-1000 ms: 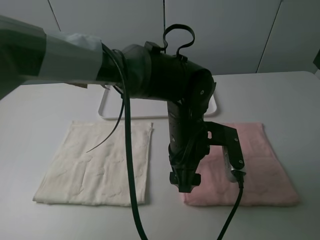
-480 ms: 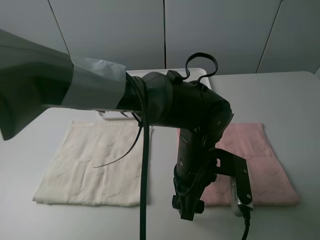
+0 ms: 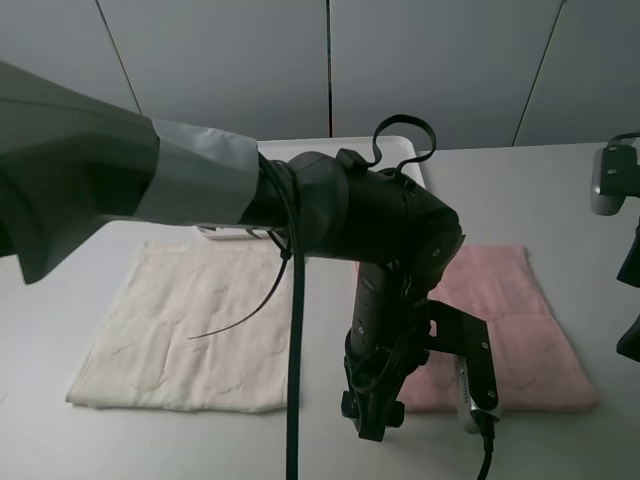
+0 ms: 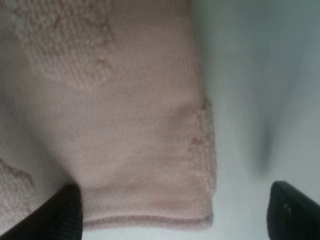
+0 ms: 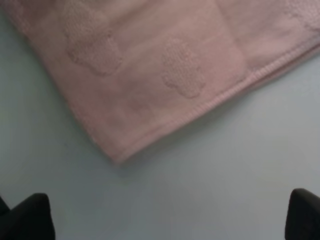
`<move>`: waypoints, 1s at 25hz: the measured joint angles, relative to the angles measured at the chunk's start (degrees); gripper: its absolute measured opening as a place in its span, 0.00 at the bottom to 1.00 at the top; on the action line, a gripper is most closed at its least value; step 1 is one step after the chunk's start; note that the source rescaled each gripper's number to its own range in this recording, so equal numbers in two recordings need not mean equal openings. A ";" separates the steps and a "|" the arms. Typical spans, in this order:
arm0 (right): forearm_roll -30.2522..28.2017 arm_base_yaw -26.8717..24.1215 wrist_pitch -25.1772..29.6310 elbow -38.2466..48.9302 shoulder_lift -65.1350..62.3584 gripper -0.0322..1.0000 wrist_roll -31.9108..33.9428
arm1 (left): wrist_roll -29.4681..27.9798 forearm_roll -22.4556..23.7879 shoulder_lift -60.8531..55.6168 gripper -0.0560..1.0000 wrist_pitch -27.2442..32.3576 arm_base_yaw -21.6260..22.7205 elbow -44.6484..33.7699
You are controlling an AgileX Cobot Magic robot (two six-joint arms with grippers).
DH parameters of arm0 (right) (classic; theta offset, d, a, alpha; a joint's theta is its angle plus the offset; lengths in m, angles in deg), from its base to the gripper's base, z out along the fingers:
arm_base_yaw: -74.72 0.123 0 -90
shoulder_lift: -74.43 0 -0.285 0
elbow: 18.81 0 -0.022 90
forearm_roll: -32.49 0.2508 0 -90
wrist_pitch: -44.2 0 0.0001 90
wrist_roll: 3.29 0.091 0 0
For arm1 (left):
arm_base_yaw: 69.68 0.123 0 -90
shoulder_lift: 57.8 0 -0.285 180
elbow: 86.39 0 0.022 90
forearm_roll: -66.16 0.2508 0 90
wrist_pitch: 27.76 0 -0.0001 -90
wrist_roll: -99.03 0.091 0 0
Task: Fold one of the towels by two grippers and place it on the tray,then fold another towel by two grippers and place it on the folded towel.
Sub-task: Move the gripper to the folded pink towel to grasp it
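Against one second ago: left arm (image 3: pixel 380 230) has swung nearer the camera and lower, now hiding most of the tray (image 3: pixel 310 147). Its tip has gone from over the pink towel (image 3: pixel 520 320) to that towel's near-left corner. The right arm (image 3: pixel 630 262) has entered at the right edge; it was out of view before. Left fingers (image 4: pixel 67 212) stand wide, empty, straddling the corner: one over terry, the other over bare counter (image 3: pixel 560 190). Right fingers (image 5: pixel 30 215) are also wide, empty, over bare counter just off another pink corner. Both towels are unmoved. Pink towel lies flat, front right. White towel (image 3: pixel 190 325) lies flat to its left, a gap between. The tray sits behind them, toward the back. Counter is matt pale grey. Wall (image 3: pixel 440 60) behind is light grey panels with dark seams.
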 joint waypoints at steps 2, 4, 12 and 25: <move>0.53 0.12 -2.02 2.78 0.00 1.00 -2.71 | -0.11 0.61 0.04 1.00 0.00 0.00 0.00; 0.79 1.16 -3.56 5.15 0.00 1.00 -5.11 | -0.23 1.09 0.13 1.00 0.00 0.00 0.00; -11.91 9.17 -10.36 12.33 -0.10 1.00 -9.29 | -0.45 1.47 0.13 1.00 0.00 0.00 0.00; -7.12 9.49 -19.41 18.01 -0.10 1.00 -18.74 | -0.53 2.28 0.13 1.00 0.00 0.00 0.00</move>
